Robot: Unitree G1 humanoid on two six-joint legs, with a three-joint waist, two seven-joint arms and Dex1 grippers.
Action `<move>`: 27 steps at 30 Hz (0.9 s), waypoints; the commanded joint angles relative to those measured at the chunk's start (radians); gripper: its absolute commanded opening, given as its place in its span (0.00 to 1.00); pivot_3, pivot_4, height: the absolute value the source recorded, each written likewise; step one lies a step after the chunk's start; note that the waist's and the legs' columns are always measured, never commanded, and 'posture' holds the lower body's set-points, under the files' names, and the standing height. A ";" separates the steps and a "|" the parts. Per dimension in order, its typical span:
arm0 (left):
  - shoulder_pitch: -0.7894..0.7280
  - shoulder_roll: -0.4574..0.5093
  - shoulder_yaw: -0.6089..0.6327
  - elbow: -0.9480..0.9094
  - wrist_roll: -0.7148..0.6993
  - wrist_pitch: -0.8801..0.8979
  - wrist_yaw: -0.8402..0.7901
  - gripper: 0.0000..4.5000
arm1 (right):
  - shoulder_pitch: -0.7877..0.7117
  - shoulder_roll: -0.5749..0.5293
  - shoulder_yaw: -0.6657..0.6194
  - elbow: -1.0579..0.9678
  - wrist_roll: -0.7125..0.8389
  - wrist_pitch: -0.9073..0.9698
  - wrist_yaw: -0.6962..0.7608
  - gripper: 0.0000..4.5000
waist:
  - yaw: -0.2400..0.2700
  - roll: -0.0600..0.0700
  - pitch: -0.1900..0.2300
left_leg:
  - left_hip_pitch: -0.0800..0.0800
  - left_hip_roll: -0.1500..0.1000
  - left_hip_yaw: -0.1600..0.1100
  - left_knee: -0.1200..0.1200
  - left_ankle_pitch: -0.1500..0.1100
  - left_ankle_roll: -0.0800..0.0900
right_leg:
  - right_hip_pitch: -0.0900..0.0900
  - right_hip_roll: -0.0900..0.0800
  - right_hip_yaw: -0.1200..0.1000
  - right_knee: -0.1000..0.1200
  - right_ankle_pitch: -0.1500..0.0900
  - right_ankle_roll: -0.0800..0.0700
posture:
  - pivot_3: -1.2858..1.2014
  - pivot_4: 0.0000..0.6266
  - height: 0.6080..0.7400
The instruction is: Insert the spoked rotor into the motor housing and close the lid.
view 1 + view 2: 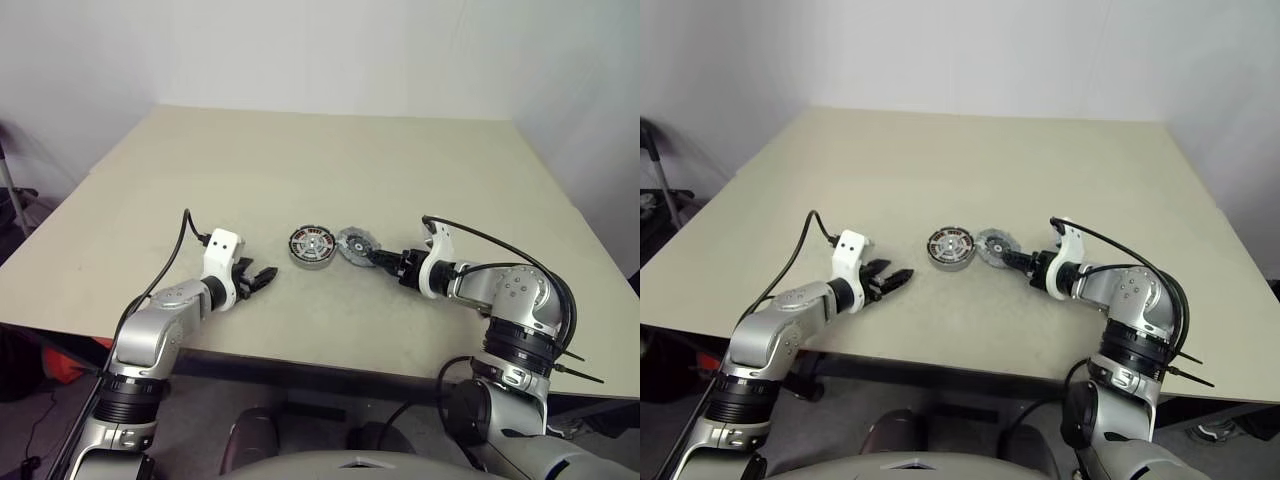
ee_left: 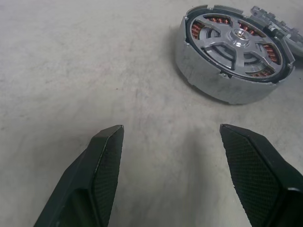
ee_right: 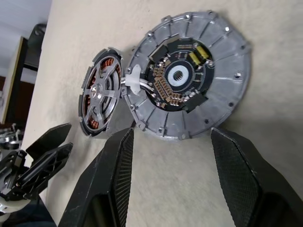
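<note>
While lying flat near the table's (image 1: 300,170) front middle, holds the spoked rotor (image 2: 236,45) already seated inside: motor housing (image 1: 311,248), silver wall, copper windings visible between the spokes. Just beside it, toward the right arm, lies the lid (image 3: 189,75), its circuit side with dark components and central hole facing up; edges of the two look touching or nearly so, joined by a short white wire piece. Left gripper (image 1: 262,277): fingers spread wide, empty, hovering over bare tabletop short of the housing. Right gripper (image 1: 385,260): fingers also spread apart, straddling the near rim of the lid, pinching nothing, contact with it unclear.
</note>
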 commanded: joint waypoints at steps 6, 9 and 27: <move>-0.020 0.003 0.005 -0.025 0.000 -0.008 -0.008 0.76 | 0.023 0.030 -0.005 0.038 0.009 -0.079 -0.025 0.99 | -0.003 -0.001 -0.001 | 0.003 0.000 0.000 0.000 0.000 0.000 | 0.002 0.000 0.000 0.000 -0.002 -0.003 | 0.52 0.00 1.00; -0.016 0.006 0.007 -0.020 0.002 -0.008 -0.009 0.76 | 0.010 0.039 -0.013 0.068 0.021 -0.096 -0.024 0.99 | -0.003 -0.001 -0.001 | 0.006 0.000 0.000 0.000 0.001 -0.002 | 0.005 0.000 0.000 0.000 -0.005 0.002 | 0.52 0.00 1.00; -0.002 -0.004 0.005 -0.034 0.008 -0.003 0.012 0.76 | -0.136 0.071 0.017 0.259 0.068 -0.287 -0.056 0.99 | -0.003 -0.001 -0.001 | 0.007 0.001 0.001 -0.009 0.008 -0.013 | 0.000 0.000 0.000 0.000 0.000 -0.006 | 0.52 0.00 1.00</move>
